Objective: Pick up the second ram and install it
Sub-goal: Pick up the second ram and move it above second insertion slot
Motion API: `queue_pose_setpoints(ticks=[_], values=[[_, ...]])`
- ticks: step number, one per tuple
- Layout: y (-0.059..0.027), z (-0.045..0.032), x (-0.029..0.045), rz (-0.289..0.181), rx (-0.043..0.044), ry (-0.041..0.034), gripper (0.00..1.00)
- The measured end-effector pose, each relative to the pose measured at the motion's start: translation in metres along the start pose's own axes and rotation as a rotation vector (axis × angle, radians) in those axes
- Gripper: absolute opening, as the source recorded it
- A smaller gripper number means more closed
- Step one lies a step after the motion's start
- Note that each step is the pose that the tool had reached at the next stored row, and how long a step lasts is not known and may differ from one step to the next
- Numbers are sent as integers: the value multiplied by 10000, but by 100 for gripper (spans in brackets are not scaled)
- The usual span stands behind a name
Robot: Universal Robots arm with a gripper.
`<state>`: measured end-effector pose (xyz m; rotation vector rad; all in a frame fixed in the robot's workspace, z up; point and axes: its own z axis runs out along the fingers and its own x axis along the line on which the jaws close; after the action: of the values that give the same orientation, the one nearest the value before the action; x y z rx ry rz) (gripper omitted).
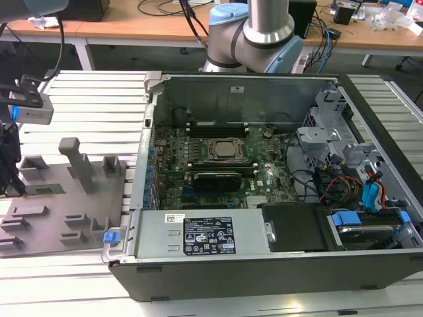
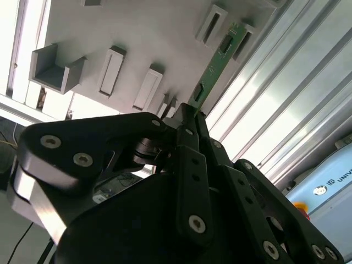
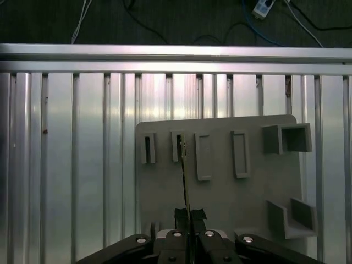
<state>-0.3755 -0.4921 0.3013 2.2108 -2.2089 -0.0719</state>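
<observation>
At the far left edge of the exterior view, you have the gripper (image 1: 12, 185) clamped on one end of the second ram (image 1: 45, 191), above the grey holder plate (image 1: 73, 221) that lies on the ribbed metal table (image 1: 92, 99). In both wrist views the fingers (image 2: 187, 159) are pressed together on the green stick, one on each flat face, with no gap between them. What matters here is how the stick lies from the hand. Its long axis runs straight out from the fingertips, away from the wrist and roughly level, pointing toward the exterior view's right. In the first wrist view you see it edge-on as a thin line (image 3: 185, 176), and its free end reaches just beside one of the raised slotted blocks (image 3: 176, 147). You cannot tell from these pictures whether that free end touches the block or hangs clear of the plate. The open computer case (image 1: 264, 281) lies well apart, toward the exterior view's right, in the same direction the stick points, with the motherboard (image 1: 268, 181) and its CPU socket (image 1: 225, 149) lying flat inside.
</observation>
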Motion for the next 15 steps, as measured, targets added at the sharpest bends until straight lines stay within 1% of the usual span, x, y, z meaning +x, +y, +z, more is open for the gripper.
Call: queue_pose_setpoints(ticks=[3, 9, 12, 15], values=[[2, -36, -1, 0, -1, 1, 14], [6, -133, -3, 0, 0, 1, 14], [9, -205, -4, 0, -1, 1, 14], [11, -260, -5, -1, -1, 1, 14]])
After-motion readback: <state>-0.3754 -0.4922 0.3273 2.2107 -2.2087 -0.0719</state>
